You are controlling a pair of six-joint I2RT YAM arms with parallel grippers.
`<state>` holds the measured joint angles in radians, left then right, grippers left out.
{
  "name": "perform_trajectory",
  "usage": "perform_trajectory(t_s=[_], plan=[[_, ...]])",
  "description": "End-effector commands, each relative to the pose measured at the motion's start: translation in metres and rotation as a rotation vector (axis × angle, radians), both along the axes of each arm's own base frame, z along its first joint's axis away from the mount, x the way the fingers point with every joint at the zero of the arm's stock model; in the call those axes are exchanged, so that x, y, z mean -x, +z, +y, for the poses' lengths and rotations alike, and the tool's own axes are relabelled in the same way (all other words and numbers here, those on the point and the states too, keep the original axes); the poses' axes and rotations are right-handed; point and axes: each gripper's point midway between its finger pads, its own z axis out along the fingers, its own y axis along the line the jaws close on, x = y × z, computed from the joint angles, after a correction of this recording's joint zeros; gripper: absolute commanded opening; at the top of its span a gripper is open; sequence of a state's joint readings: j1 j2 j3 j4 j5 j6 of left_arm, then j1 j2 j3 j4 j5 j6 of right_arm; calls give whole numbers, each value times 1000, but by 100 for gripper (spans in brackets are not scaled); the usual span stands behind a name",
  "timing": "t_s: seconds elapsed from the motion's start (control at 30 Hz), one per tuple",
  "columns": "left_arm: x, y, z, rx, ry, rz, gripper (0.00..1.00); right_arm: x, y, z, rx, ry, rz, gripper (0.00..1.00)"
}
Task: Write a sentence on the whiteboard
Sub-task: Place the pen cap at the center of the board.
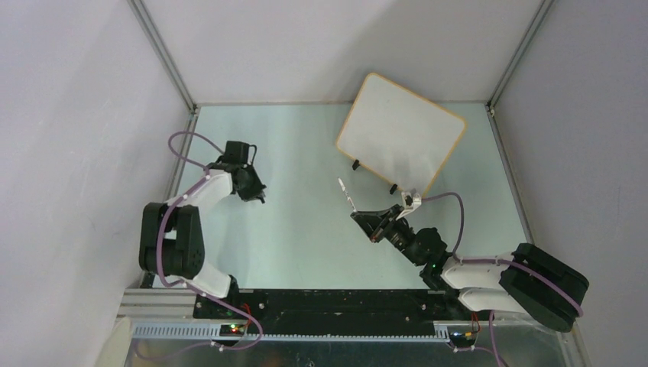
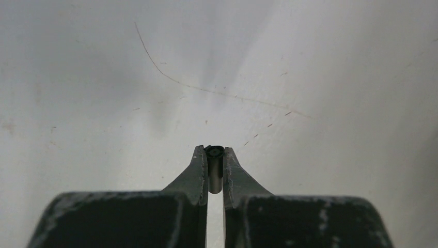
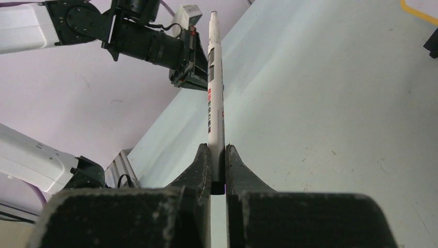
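The whiteboard (image 1: 401,134) stands tilted at the back right on two black feet, its orange rim (image 3: 417,11) just in the right wrist view. No sentence is in view on its white face. My right gripper (image 1: 361,216) (image 3: 217,151) is shut on a white marker (image 1: 348,196) (image 3: 215,88), held by its rear end. The marker points to the back and slightly left, and it is a short way in front of the board's lower left corner. My left gripper (image 1: 258,194) (image 2: 215,154), over the table's left side, is shut on a small dark marker cap (image 2: 215,170).
Grey enclosure walls rise on three sides of the pale table (image 1: 306,229). The left arm (image 3: 150,41) shows beyond the marker tip in the right wrist view. The table under the left gripper has scratches and specks (image 2: 206,90).
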<state>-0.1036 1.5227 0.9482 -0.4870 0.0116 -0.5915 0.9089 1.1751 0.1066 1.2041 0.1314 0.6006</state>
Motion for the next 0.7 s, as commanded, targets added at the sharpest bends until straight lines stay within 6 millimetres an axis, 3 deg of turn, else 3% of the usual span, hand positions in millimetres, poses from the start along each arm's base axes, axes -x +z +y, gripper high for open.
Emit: perform_trajectory(t_s=[0.0,0.23,0.37,0.43,0.47,0.53,0.63,0.67], plan=[[14,-18,-5,-44,-93,74,0,2,9,-4,-29,-10,-35,0],[18,-25,0,-96,-98,103,8,2,9,-5,-35,-16,-35,0],[18,-27,-5,-69,-109,87,27,0,9,-7,-38,-28,-35,0],[18,-24,-6,-63,-107,60,44,0,10,-8,-41,-33,-37,0],[17,-19,-6,-60,-106,37,61,0,11,-8,-43,-34,-38,0],[17,-10,-6,-56,-104,-3,80,-1,11,-8,-44,-36,-39,0],[11,14,-9,-37,-110,-100,95,1,20,-9,-51,-25,-71,0],[4,32,-16,-5,-128,-187,98,1,19,-9,-48,-21,-69,0]])
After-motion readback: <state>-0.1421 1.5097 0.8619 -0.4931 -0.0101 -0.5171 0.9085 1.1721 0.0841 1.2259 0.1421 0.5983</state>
